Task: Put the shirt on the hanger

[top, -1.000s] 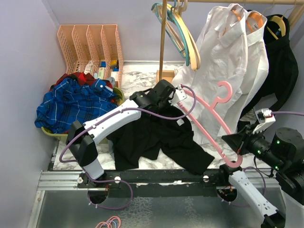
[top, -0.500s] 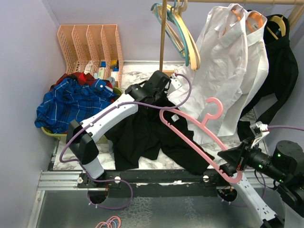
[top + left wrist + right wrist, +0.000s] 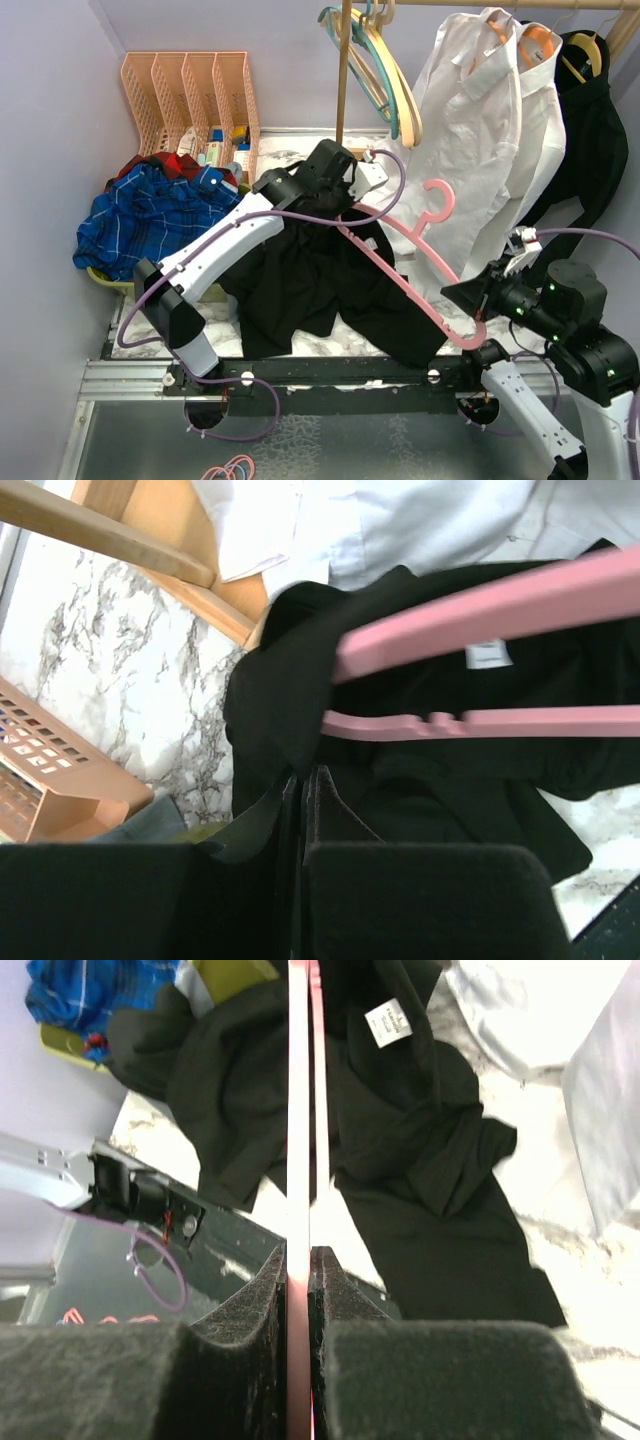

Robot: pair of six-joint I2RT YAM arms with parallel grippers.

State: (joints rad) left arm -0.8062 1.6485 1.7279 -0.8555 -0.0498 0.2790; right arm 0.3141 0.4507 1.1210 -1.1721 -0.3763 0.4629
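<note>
Left pincer (image 3: 302, 780) pinched shut on black shirt (image 3: 300, 280) fabric; right pincer (image 3: 299, 1260) clamped on pink hanger (image 3: 500, 605), frame stretching ahead, crossing just beyond left tips

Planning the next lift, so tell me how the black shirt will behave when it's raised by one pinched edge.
The shirt will probably flop and drape: it lies in soft crumpled folds. Pinched by the left gripper, it likely sags from that one point, sleeves trailing. Thin cloth, so probably light.
</note>
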